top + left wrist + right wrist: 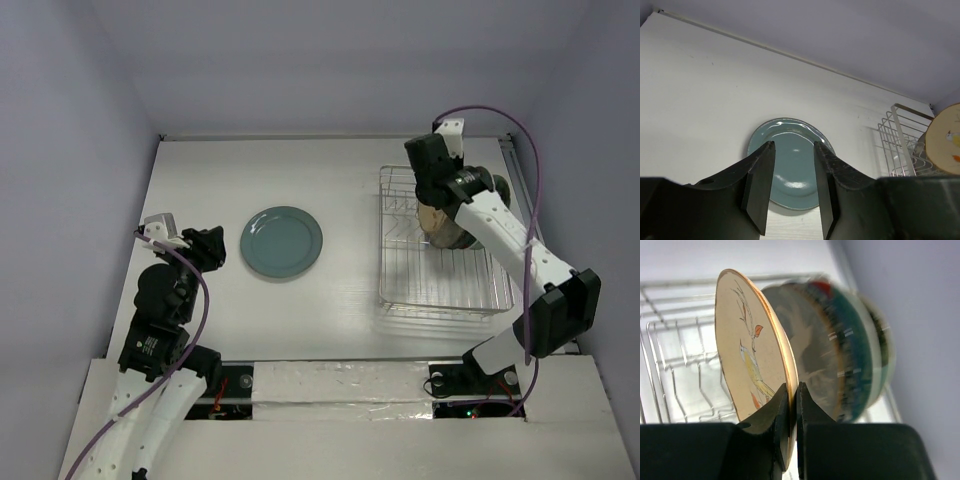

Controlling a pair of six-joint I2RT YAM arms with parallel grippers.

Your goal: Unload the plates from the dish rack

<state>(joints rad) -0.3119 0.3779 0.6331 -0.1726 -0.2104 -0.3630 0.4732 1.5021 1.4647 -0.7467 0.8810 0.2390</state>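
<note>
A teal plate (281,242) lies flat on the table left of the silver wire dish rack (440,290); it also shows in the left wrist view (794,167). My left gripper (794,150) is open and empty, just short of the teal plate's near edge. My right gripper (793,390) is shut on the rim of a cream floral plate (747,360), held upright over the rack's far right part (436,218). Several more plates (850,355) stand on edge behind it, blurred.
The rack's near half (445,280) holds nothing. The enclosure's right wall (590,150) runs close beside the rack. The white table's far edge (300,138) meets the back wall.
</note>
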